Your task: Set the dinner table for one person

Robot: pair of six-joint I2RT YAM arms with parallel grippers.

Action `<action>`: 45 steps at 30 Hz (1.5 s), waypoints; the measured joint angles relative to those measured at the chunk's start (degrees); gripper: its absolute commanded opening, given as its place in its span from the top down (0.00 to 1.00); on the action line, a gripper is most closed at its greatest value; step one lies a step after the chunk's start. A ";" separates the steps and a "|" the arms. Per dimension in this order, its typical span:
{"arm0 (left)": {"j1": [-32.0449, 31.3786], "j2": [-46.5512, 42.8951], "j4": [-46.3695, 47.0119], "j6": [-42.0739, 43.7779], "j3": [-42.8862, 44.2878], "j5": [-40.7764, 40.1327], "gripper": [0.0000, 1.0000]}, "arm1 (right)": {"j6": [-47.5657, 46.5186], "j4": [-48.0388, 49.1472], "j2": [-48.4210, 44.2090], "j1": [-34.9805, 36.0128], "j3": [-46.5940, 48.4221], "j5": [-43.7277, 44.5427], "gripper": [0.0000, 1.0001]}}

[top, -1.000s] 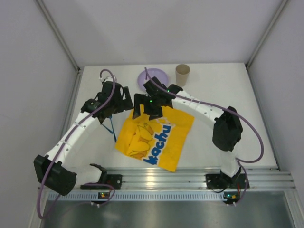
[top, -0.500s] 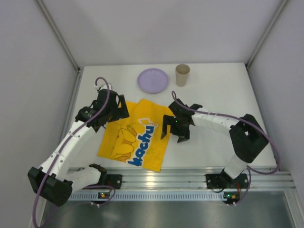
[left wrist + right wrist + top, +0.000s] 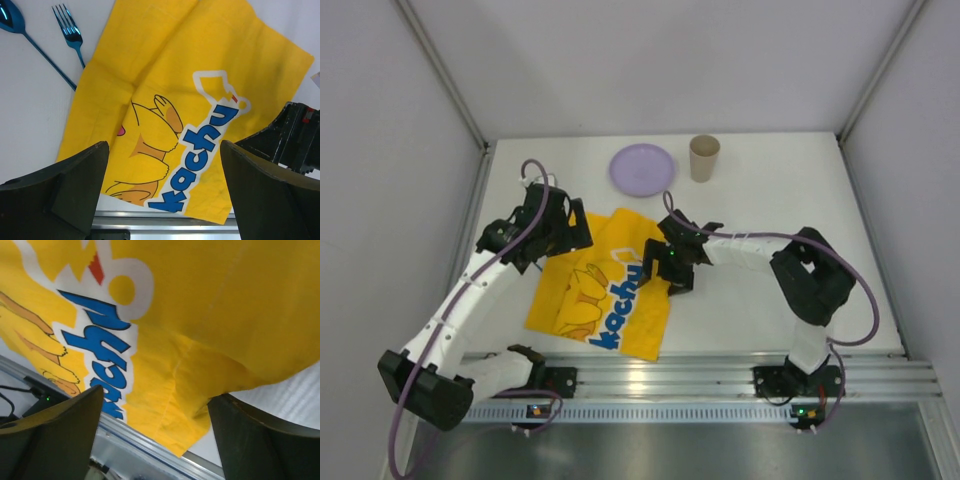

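A yellow cartoon-printed cloth mat (image 3: 605,295) lies flat on the white dinner table (image 3: 770,200), near the front edge. My left gripper (image 3: 568,238) hovers open over the mat's far left corner; in its wrist view the left gripper (image 3: 164,150) is empty, with the mat (image 3: 190,100) spread below. My right gripper (image 3: 658,270) is open at the mat's right edge. In its wrist view the right gripper (image 3: 156,397) straddles the slightly rumpled mat (image 3: 210,315) border. A blue spoon (image 3: 30,37) and a blue fork (image 3: 70,32) lie left of the mat.
A purple plate (image 3: 642,168) and a tan paper cup (image 3: 704,157) stand at the back of the table. The aluminium rail (image 3: 720,375) runs along the front edge, just past the mat's near corner. White walls enclose three sides.
A second ago both grippers were farther back with the mat to the right. The mat now lies to the left. The right gripper has moved down onto the mat's edge.
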 measured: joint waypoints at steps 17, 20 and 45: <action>0.00 0.13 0.68 -0.55 -2.86 -0.31 0.02 | -8.57 -11.52 -4.98 -2.60 2.08 8.09 1.00; 0.00 1.92 3.54 -1.20 -7.48 -0.39 0.04 | -12.48 -17.14 -10.43 -5.77 5.14 10.49 1.00; -0.22 42.01 19.06 -2.56 2.75 -0.09 0.56 | -22.47 -25.57 -12.11 -8.46 3.26 11.45 1.00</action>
